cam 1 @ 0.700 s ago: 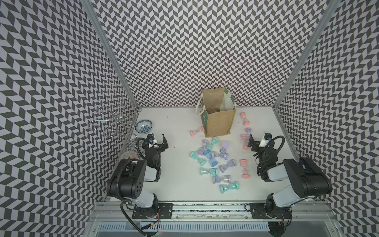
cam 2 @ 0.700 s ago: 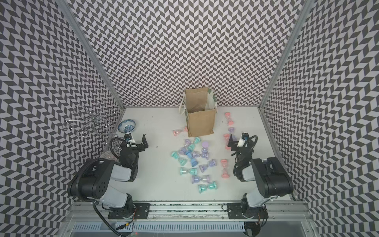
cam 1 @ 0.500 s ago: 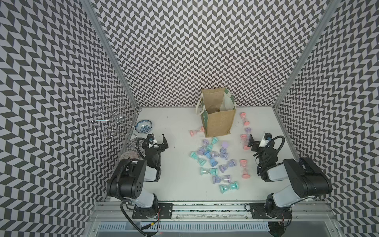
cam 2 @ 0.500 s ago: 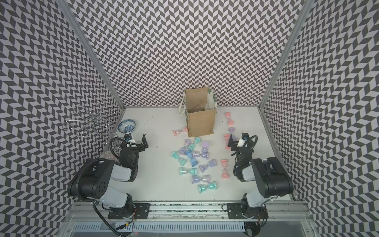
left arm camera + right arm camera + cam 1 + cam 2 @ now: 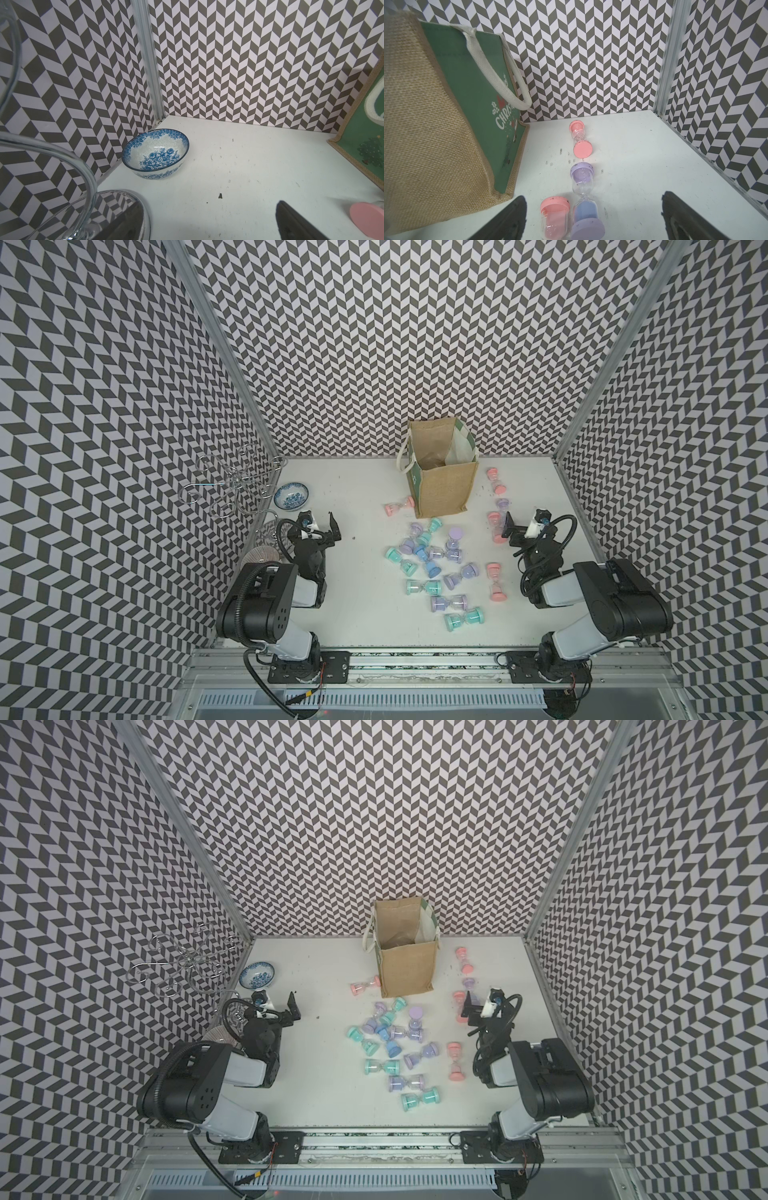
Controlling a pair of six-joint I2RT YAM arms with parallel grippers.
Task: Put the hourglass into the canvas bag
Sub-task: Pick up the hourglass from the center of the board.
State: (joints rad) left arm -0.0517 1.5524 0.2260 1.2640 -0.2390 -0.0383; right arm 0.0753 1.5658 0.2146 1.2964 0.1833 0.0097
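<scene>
The canvas bag (image 5: 442,485) (image 5: 409,969) stands upright and open-topped at the back middle of the table; its green side panel (image 5: 477,104) faces my right wrist camera. Several pastel hourglasses lie in a loose pile (image 5: 432,556) in front of it. My right gripper (image 5: 521,526) (image 5: 593,207) is open, low over the table right of the bag. A pink hourglass (image 5: 554,218) and a purple hourglass (image 5: 584,199) lie side by side between its fingers, untouched. Another pink hourglass (image 5: 580,141) lies farther on. My left gripper (image 5: 320,526) (image 5: 207,214) is open and empty.
A blue-and-white bowl (image 5: 291,494) (image 5: 155,153) sits in the back left corner. A chrome wire stand (image 5: 237,485) with a round mirrored base (image 5: 124,207) stands against the left wall beside my left gripper. Patterned walls close three sides.
</scene>
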